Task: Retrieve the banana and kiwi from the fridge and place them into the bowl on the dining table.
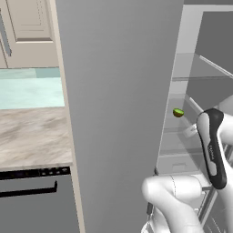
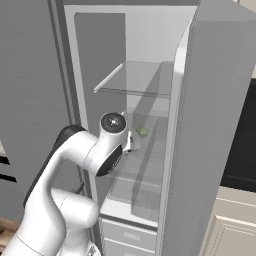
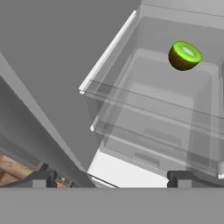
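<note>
The fridge [image 2: 150, 45] stands open, its grey door [image 2: 215, 125] swung out to the right. A small kiwi [image 3: 184, 55], brown-skinned with a bright green face, lies on a glass shelf [image 3: 144, 100] inside. It also shows as a green spot, the kiwi [image 1: 178, 113], and the kiwi [image 2: 142, 132] just beyond my hand. My gripper [image 3: 113, 180] is open with nothing between its fingertips [image 3: 39, 179]. It sits in front of and below the kiwi, well apart from it. The banana, the bowl and the dining table are out of view.
The closed grey fridge door [image 1: 118, 113] rises close on my left. Left of it are a marble-patterned counter [image 1: 32, 136], a dark appliance front [image 1: 32, 191] and cream cabinets [image 1: 27, 27]. White drawers [image 2: 125, 235] sit under the glass shelves.
</note>
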Motion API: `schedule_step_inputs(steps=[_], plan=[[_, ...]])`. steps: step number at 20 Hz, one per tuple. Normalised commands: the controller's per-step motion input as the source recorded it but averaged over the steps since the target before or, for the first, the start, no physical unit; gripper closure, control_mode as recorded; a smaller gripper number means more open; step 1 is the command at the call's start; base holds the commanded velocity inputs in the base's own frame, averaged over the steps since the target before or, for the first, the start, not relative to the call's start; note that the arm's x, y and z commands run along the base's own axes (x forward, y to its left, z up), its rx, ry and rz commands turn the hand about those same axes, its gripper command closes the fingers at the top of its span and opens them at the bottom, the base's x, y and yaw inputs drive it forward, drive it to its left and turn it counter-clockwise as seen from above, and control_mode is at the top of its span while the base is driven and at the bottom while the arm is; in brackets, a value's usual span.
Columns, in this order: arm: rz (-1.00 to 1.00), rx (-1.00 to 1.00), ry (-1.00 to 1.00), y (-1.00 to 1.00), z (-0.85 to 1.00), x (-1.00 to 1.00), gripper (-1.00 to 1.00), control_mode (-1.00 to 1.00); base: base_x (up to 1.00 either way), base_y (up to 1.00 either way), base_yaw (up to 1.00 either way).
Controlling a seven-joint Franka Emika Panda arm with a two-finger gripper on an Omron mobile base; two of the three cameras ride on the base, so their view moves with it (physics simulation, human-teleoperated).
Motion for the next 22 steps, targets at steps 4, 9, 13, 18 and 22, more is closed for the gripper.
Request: schedule_step_inputs(steps=[4,9,13,18,22], plan=[[0.01,-0.04,-0.09,-0.21,0.02,0.1,-1.0,-1.0,0.0,0.0,0.0],[0.02,-0.03,-0.03,-0.07,0.0,0.39,-1.0,-1.0,0.0,0.0,0.0],[0.05,-0.03,-0.03,0.0,0.0,0.44,-1.0,-1.0,0.0,0.0,0.0],[0.06,-0.01,0.0,0.0,0.0,0.43,-1.0,-1.0,0.0,0.0,0.0],[0.07,0.0,0.0,-0.03,-0.04,0.26,-1.0,-1.0,0.0,0.0,0.0]])
